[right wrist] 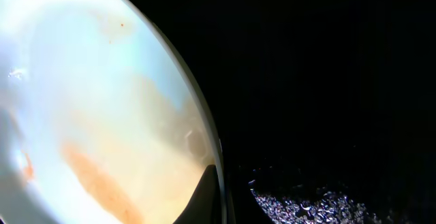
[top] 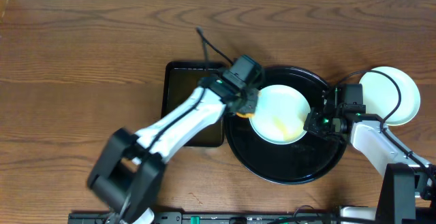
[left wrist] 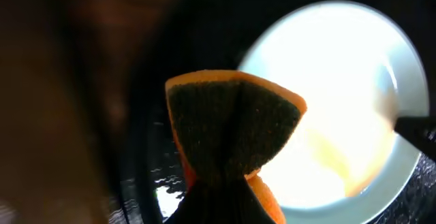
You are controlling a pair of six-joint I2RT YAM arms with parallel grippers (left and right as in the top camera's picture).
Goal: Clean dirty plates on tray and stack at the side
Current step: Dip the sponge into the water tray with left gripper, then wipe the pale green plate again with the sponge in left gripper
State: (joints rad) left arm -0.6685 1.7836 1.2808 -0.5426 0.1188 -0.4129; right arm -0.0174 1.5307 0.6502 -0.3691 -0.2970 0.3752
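- Sponge (left wrist: pixel 235 125) sitting clamped in the left gripper (top: pixel 245 105) by the edge of the plate (top: pixel 279 108)
- right gripper (top: pixel 313 123) pinching its rim on the tray (top: pixel 286 171)
- smears showing, so scrubbing's pending; side stack (top: pixel 392 91) looking done

Matt grained wood table (top: pixel 82 54); glossy black tray (top: pixel 286 169), wet-beaded; smooth shiny plate (top: pixel 276 105); orange foam sponge (left wrist: pixel 235 125), rough dark scourer face

Looks like robot test lab. Left arm (top: pixel 177 122) and right arm (top: pixel 371 139) fixed to black rail (top: pixel 225 218) at bottom edge of frame. Loose wire (top: pixel 211 45) upper middle. Plain brown wood table (top: pixel 82 60). Few dish things in middle: round tray (top: pixel 272 168), plate (top: pixel 279 108), sponge (left wrist: pixel 235 125).
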